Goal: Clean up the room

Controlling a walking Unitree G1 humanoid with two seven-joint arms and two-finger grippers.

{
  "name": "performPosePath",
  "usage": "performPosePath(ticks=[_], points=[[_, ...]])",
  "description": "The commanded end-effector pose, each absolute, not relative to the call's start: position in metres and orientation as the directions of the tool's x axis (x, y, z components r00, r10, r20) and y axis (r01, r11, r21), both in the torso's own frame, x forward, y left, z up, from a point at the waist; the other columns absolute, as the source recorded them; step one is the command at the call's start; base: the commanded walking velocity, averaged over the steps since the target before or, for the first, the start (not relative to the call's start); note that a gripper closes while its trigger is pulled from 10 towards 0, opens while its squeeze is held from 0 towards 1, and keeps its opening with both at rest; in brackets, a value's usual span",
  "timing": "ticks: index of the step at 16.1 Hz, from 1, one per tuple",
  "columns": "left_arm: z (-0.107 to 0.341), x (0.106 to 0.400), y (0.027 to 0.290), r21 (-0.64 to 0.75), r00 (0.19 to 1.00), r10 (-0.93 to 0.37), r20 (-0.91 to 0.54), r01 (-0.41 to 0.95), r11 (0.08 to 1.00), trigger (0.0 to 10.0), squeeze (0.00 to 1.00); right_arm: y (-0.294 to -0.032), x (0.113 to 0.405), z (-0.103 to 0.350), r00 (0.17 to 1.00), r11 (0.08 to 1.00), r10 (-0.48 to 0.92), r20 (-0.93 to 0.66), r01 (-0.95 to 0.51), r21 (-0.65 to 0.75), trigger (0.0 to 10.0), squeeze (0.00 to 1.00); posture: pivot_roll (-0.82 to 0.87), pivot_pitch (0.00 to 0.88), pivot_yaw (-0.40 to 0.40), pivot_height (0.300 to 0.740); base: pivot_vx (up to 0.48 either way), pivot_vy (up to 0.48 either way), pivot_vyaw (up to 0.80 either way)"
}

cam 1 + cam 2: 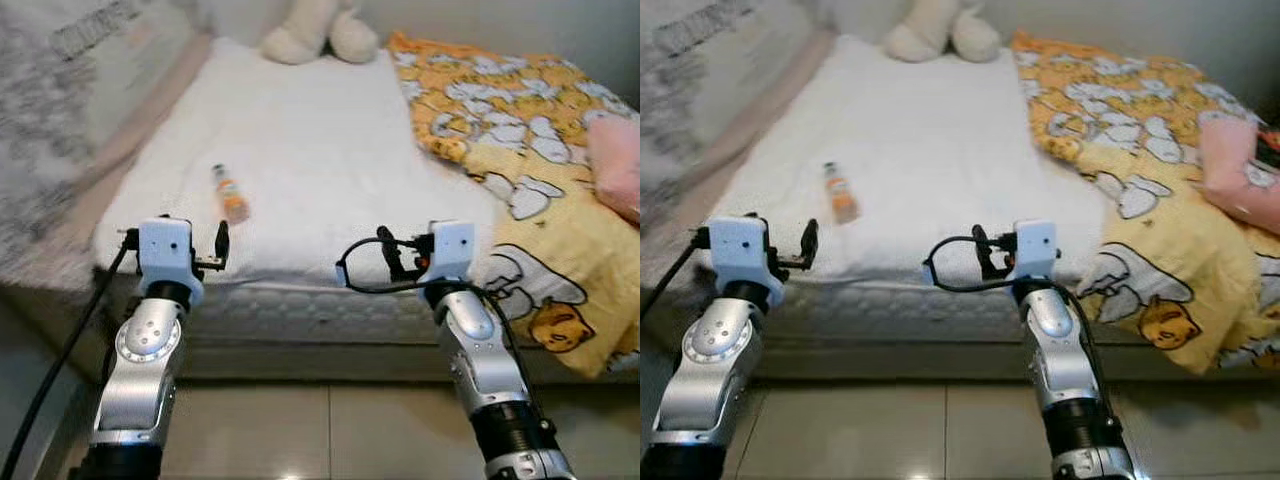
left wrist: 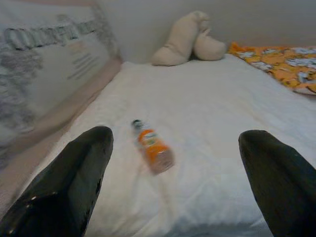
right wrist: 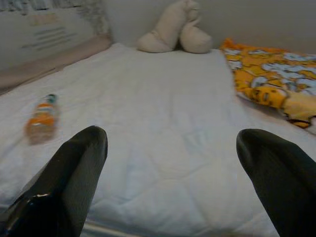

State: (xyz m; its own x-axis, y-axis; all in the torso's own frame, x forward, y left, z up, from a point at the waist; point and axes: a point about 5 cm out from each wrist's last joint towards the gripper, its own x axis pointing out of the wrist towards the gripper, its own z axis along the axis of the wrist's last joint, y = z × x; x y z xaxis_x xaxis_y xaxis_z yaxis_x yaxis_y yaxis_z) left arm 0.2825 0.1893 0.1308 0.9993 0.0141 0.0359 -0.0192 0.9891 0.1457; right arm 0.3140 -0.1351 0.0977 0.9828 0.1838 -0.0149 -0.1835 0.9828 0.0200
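Observation:
A small orange bottle (image 1: 232,195) with a dark cap lies on its side on the white bed (image 1: 330,120), toward the left near the foot edge. My left gripper (image 1: 170,242) is held up at the foot edge, just short of the bottle and slightly left of it. Its fingers (image 2: 84,163) are spread open with nothing between them. My right gripper (image 1: 437,245) hovers at the same edge further right, also open and empty. In the right wrist view the bottle (image 3: 42,118) lies off to the side of its fingers (image 3: 74,168).
A cream plush toy (image 1: 320,35) sits at the head of the bed. A yellow cartoon blanket (image 1: 500,110) covers the right side and hangs over the foot, with a pink pillow (image 1: 615,165) on it. A patterned wall panel (image 1: 60,100) runs along the left. Tiled floor (image 1: 320,430) lies below.

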Motion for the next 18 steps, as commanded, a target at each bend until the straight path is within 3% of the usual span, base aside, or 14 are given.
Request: performPosePath(ticks=[1,10,18], points=[[0.134,0.285,0.189,0.146,0.999,0.009,0.047,-0.016,0.989,10.0,0.00,-0.134,0.316,0.101,0.983,0.983,0.184,-0.001,-0.184,0.016,10.0,0.00,-0.03,0.000,-0.011,0.740,0.458,0.000,0.00],[0.135,0.286,0.189,0.139,0.998,0.015,0.054,-0.022,0.990,10.0,0.00,-0.134,0.317,0.102,0.983,0.983,0.185,-0.004,-0.185,0.008,10.0,0.00,-0.03,0.000,-0.013,0.740,0.458,0.000,0.00],[0.139,0.295,0.196,0.156,0.998,0.044,0.052,-0.051,0.986,10.0,0.00,-0.132,0.318,0.099,0.981,0.981,0.195,-0.019,-0.195,0.008,10.0,0.00,-0.03,0.000,-0.008,0.740,0.185,0.376,-0.75]])
